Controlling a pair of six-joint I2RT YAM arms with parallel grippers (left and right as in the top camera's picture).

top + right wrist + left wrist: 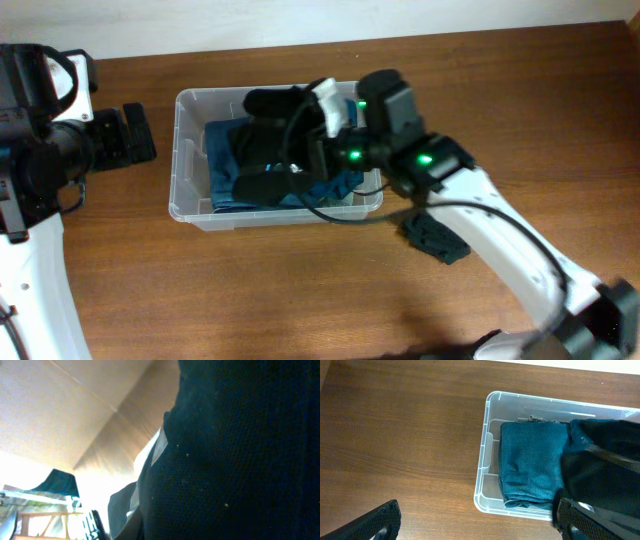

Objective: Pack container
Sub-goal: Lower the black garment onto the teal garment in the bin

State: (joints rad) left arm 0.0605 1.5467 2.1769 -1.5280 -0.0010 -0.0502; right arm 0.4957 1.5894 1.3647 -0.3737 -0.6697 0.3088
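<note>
One clear, round-cornered plastic container (pixel 190 150) is noted, with one folded blue cloth (pixel 530 460) laid inside and one black knit garment (pixel 605 460) hanging from the right gripper above it. The left gripper (pixel 477 520) is held wide apart. The right gripper's state cannot be told.

1. My overhead camera looks down at a slant on the table (pixel 300 290), far enough off to hold the whole container (pixel 190 150).
2. My left wrist camera slants down from outside 1 short end of the container, nearer in. It shares that end and the blue cloth (pixel 530 465) with the overhead view.
3. My right wrist camera sits hard against black fabric (pixel 240 460), which fills most of its picture.
</note>
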